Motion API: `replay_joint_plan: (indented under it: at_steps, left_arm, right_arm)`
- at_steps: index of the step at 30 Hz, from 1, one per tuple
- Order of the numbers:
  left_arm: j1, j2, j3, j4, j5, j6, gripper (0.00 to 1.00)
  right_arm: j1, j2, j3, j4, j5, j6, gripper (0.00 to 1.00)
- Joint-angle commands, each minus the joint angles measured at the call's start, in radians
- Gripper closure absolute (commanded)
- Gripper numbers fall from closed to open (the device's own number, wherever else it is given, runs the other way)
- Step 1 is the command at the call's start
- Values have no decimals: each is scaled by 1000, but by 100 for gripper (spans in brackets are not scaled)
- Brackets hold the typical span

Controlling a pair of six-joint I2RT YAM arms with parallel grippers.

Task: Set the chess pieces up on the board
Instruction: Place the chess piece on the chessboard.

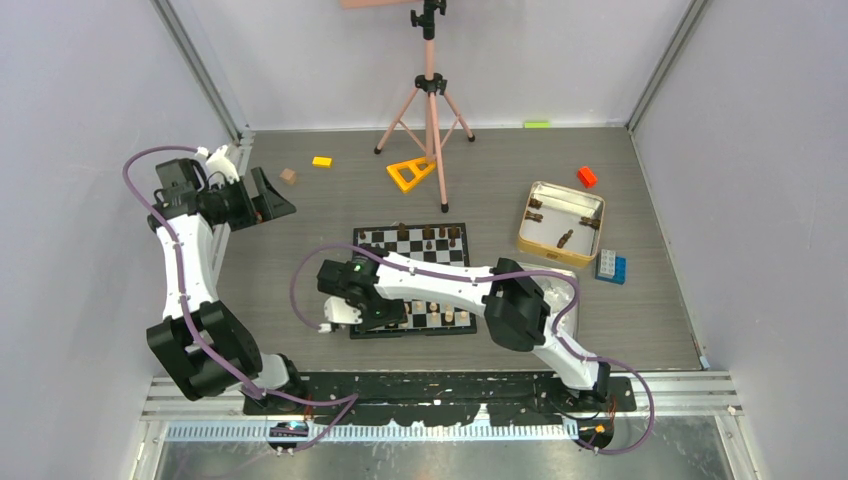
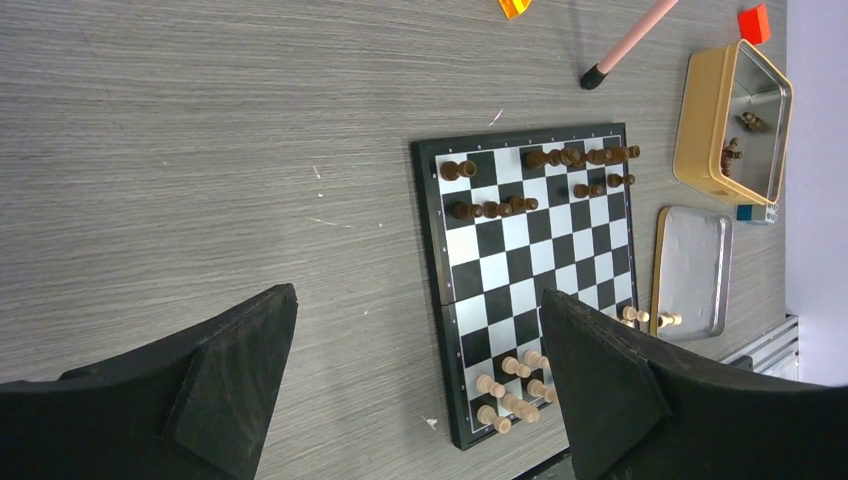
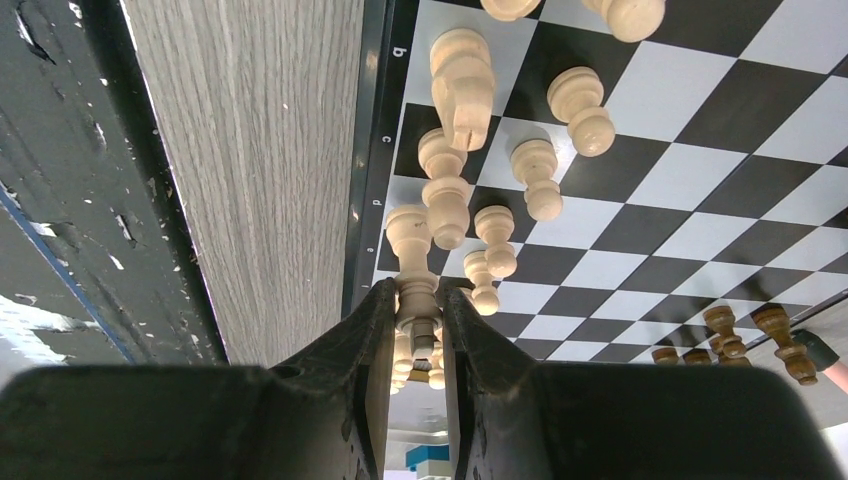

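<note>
Right hand (image 3: 416, 322) pinches a tan chess piece (image 3: 411, 238) at the edge of the board (image 3: 600, 268); releasing could topple crowded neighbours (image 3: 446, 195). Left hand (image 2: 418, 300) is spread.

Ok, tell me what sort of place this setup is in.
Most likely an enclosed test cell in a robotics lab, not a home. Plain pale lilac walls box in the table, a tripod stands at the back, and a chessboard is laid out as the exercise.
</note>
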Motion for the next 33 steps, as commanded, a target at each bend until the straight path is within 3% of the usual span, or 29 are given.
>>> replay_joint_plan:
  at_steps: [1, 15, 26, 33]
  left_arm:
    - [11, -6, 15, -9, 31, 3, 5]
    - [15, 5, 15, -10, 42, 1, 4]
    - [17, 8, 15, -16, 50, 1, 4]
    - [18, 8, 18, -22, 52, 0, 4]
  right_arm:
    - [6, 6, -8, 12, 14, 3, 98]
    - [5, 9, -21, 25, 31, 0, 94]
    - [6, -15, -20, 27, 40, 30, 64]
    - [5, -39, -25, 27, 36, 46, 54]
